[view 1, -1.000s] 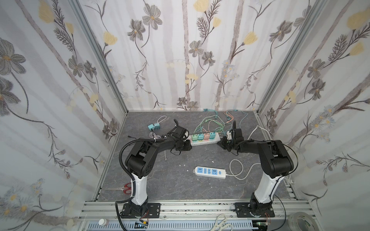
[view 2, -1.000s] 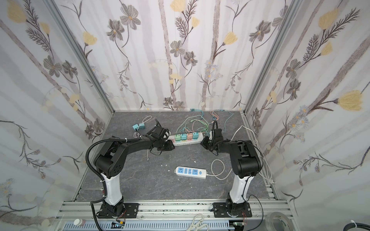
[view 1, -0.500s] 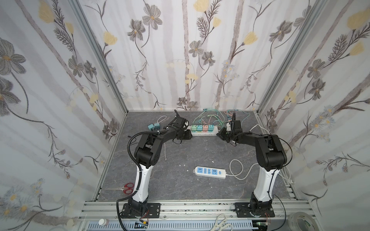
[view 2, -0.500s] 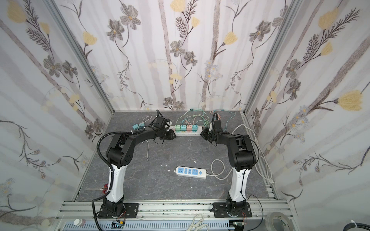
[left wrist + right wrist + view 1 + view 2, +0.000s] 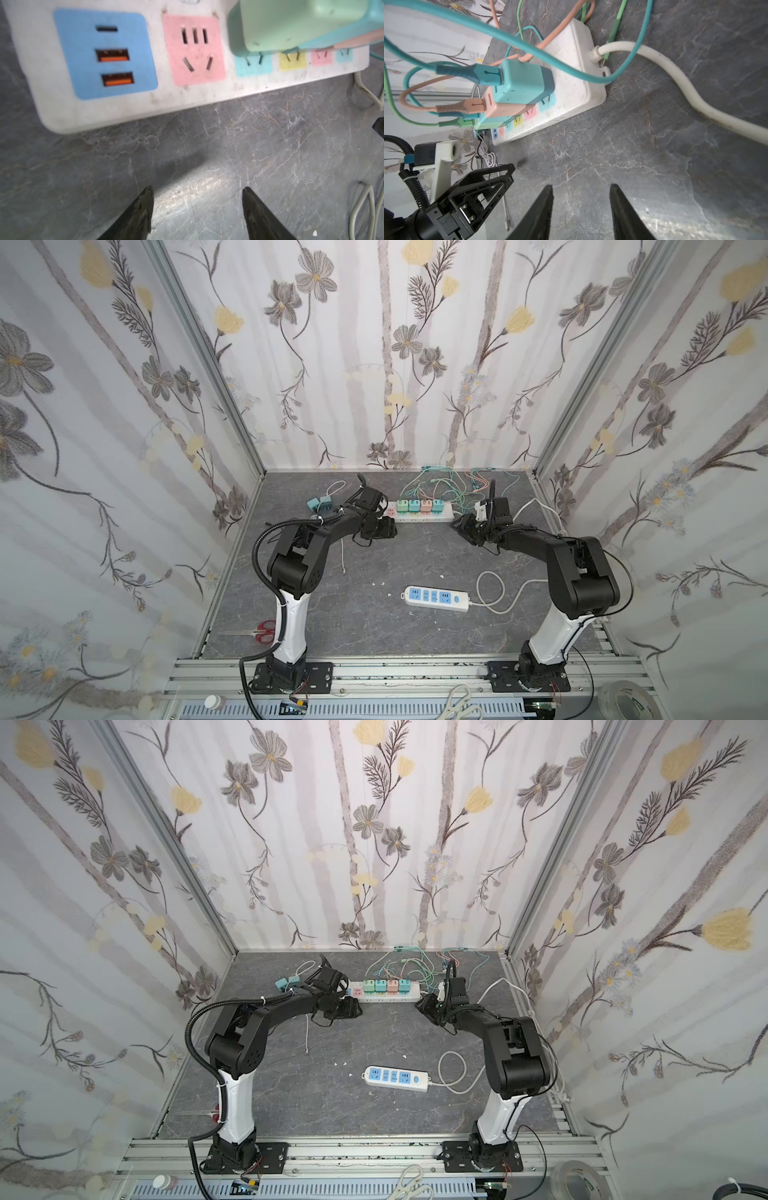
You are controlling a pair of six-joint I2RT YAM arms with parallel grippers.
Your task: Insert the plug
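A white power strip [image 5: 444,514] lies near the back wall, seen in both top views. Several coloured plugs [image 5: 419,506] stand in its sockets, their cables trailing back. Its pink socket [image 5: 194,49] beside the blue USB panel [image 5: 104,54] is empty, with a green plug [image 5: 291,25] in the socket after it. My left gripper [image 5: 196,189] hangs open over bare table just in front of the strip's left end [image 5: 388,527]. My right gripper [image 5: 581,186] is open and empty near the strip's cord end [image 5: 459,526]. A teal plug [image 5: 525,83] is the one closest to that end.
Two loose teal plugs [image 5: 320,504] sit at the back left. A second white power strip [image 5: 434,598] with its cord lies front of centre. Red scissors [image 5: 262,630] are at the front left. A thick white cord [image 5: 675,83] runs from the strip's end.
The strip has been carried from mid-table back toward the wall. Both grippers have since opened and drawn off its ends.
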